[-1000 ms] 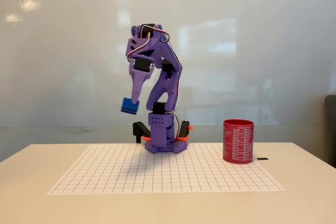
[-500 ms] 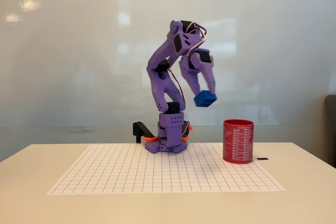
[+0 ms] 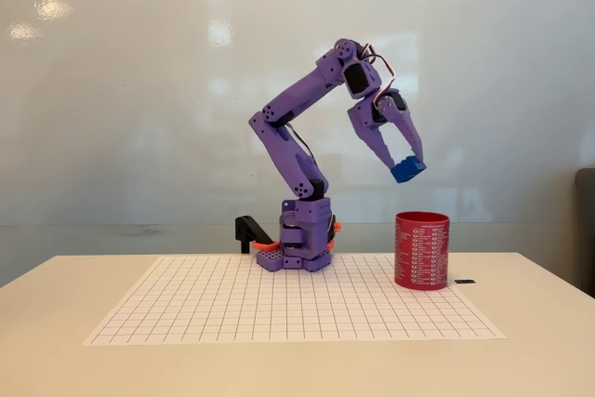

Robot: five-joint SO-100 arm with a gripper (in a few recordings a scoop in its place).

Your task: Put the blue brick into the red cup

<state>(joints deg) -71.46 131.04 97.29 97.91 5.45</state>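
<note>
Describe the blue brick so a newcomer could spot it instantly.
Find the purple arm behind the gridded sheet. Follow it to the gripper hanging above the red cup. The blue brick is the small bright-blue block pinched there, the only blue thing.

In the fixed view, the arm's base (image 3: pixel 299 246) is sitting at the back edge of the grid sheet (image 3: pixel 279 309), centre frame. The cup (image 3: pixel 422 250) is standing at right on the sheet's far right corner. The gripper (image 3: pixel 406 166) is holding the brick (image 3: pixel 408 170) above the cup, slightly left of it, well clear of the rim.
</note>
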